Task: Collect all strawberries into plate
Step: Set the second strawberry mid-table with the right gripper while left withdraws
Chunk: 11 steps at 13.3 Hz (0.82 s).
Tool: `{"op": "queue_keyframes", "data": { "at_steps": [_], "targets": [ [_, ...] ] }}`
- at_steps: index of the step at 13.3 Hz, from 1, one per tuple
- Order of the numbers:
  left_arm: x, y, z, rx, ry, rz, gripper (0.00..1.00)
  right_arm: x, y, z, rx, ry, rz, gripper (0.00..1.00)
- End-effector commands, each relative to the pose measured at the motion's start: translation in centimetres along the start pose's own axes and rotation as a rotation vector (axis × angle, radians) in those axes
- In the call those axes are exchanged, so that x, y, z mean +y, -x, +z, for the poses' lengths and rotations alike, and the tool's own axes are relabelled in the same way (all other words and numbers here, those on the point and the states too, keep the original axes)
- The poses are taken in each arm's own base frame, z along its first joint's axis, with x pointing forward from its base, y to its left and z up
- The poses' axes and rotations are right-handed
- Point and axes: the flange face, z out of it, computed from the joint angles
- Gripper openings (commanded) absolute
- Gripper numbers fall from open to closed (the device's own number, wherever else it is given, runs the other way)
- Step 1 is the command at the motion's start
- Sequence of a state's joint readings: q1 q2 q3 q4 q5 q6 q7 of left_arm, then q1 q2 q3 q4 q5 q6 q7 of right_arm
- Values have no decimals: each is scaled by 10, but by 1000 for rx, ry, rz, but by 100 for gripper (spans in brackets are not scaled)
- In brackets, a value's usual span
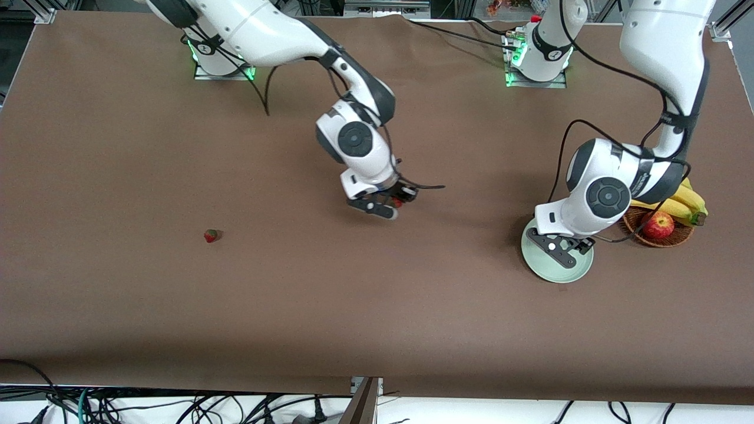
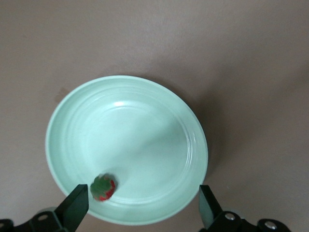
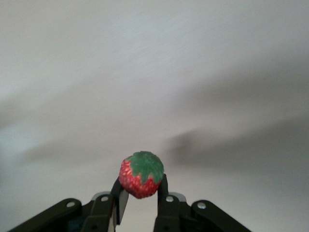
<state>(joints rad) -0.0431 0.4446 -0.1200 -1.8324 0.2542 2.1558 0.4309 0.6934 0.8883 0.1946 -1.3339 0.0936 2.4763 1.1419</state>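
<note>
Strawberries: three. One clamped in the right hand [image 3: 140, 198] above the counter [image 1: 118, 147]; one [image 2: 103, 187] on the plate [image 2: 183, 140] beneath the left hand [image 2: 142, 205], fingers apart; one [image 1: 211, 236] on the counter.

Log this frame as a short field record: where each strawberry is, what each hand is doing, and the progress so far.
strawberry in plate: one, lying on the plate
strawberry held: one, gripped by the right hand over the mid table
strawberry loose: one, on the table toward the right arm's end
left hand: open, over the plate
other: basket with apple and bananas beside the plate
progress: one of three in the plate
</note>
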Motion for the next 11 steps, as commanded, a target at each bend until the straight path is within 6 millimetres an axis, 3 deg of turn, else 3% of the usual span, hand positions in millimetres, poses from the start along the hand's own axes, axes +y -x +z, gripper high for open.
{"op": "queue_keyframes", "data": {
  "at_steps": [1, 3, 4, 5, 7, 9, 11],
  "targets": [
    [3, -1, -54, 1, 18, -18, 100, -20, 12, 39, 33, -106, -3, 0],
    [0, -3, -78, 11, 91, -66, 100, -24, 20, 56, 38, -131, -12, 0],
    [7, -4, -82, 2, 126, -87, 100, -24, 21, 57, 36, -131, -13, 19],
    [14, -7, -78, -7, 144, -128, 100, -26, 21, 53, 41, -131, -20, 99],
    [36, -26, -60, -16, 155, -217, 100, -32, 8, 27, 72, -121, -50, 100],
    [70, -45, -55, -32, 155, -305, 100, -23, -29, -4, 86, -21, -38, 100],
    [95, -62, -51, -24, 147, -371, 100, -13, -68, -55, 73, 44, -52, 100]
  ]
}}
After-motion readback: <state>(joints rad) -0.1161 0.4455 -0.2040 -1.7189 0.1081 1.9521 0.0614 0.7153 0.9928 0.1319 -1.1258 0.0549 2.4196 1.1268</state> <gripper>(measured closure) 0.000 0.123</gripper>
